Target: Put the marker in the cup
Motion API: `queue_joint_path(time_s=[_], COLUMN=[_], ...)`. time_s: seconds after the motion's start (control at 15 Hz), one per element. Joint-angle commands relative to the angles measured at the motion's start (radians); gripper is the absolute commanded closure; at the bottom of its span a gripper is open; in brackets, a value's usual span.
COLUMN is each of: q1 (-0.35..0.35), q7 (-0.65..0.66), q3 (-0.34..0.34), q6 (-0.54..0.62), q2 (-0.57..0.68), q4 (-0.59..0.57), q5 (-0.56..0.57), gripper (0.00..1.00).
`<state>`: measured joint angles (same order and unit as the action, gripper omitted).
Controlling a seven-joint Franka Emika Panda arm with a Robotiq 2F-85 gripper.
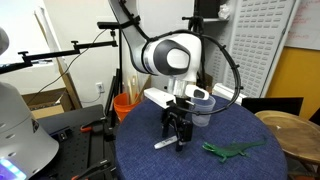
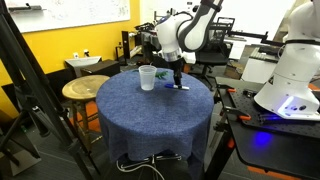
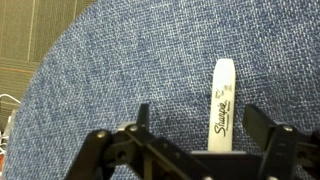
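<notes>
in the wrist view the gripper (image 3: 198, 125) is seen spread wide, its fingers (image 3: 141, 117) held apart over the blue cloth-covered table (image 3: 110, 70). the marker (image 3: 223, 103) is laid flat on the cloth between them, closer to one finger, and no pinch on it is seen. in an exterior view a green toy lizard (image 1: 235, 150) is laid near the right edge. the cup (image 1: 200, 106) is stood upright just behind the gripper, apart from the marker. an orange bucket (image 1: 125, 105) is seen beyond the table.
</notes>
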<state>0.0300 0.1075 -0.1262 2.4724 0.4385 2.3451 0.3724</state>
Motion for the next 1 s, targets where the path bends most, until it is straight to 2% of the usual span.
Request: queue_joint_path(time_s=[0.0, 0.53, 0.6, 0.67, 0.93], q1=[-0.019, -0.020, -0.020, -0.020, -0.007], q7=[0.026, 0.026, 0.028, 0.028, 0.008], q3=[-0.014, -0.016, -0.016, -0.016, -0.006], q6=[0.001, 0.001, 0.002, 0.004, 0.018], q2=[0.035, 0.051, 0.051, 0.048, -0.004], q4=[-0.041, -0.061, -0.060, -0.058, -0.020], q5=[-0.018, -0.029, -0.030, -0.031, -0.054], gripper=[0.34, 0.97, 1.00, 0.95, 0.95])
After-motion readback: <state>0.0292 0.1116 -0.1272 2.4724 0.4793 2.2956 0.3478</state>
